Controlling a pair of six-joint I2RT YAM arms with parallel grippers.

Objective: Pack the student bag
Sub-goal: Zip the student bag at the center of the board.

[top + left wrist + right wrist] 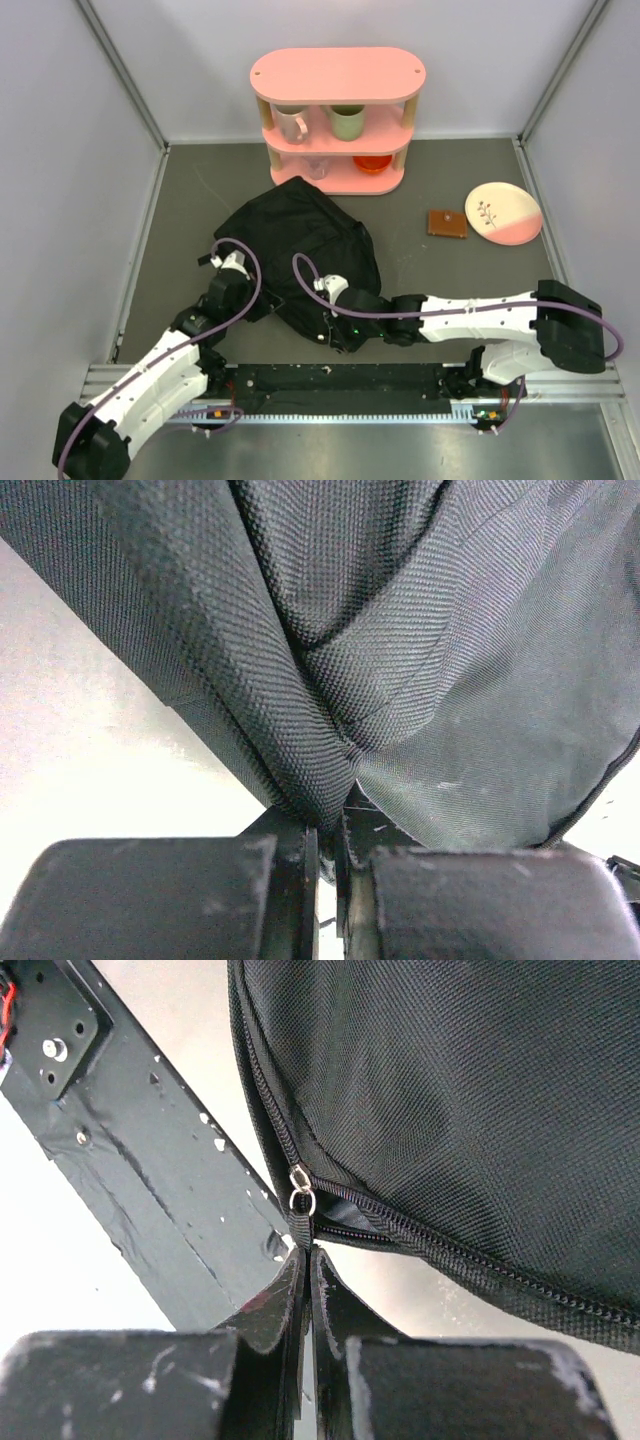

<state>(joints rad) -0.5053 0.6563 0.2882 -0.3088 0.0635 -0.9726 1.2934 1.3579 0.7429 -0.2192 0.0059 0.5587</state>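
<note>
student bag (300, 240) stretches lengthwise from shelf (338, 75) toward near edge.

On your grey table (180, 220) you have the student bag (300, 240) slumped mid-table, the pink shelf (337, 75) behind it, and a brown wallet (447, 223) just beside a plate (503, 213) at right.

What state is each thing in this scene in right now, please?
backpack: slumped, zipper partly open.
zipper pull: pinched in the right tool.
left tool: shut on a fold of the backpack.
right tool: shut on the zipper pull.
shelf: upright.
pink cup: upright on the shelf's middle tier.
green cup: upright beside it.
plate: flat, nothing on it.
wallet: closed, lying flat.
</note>
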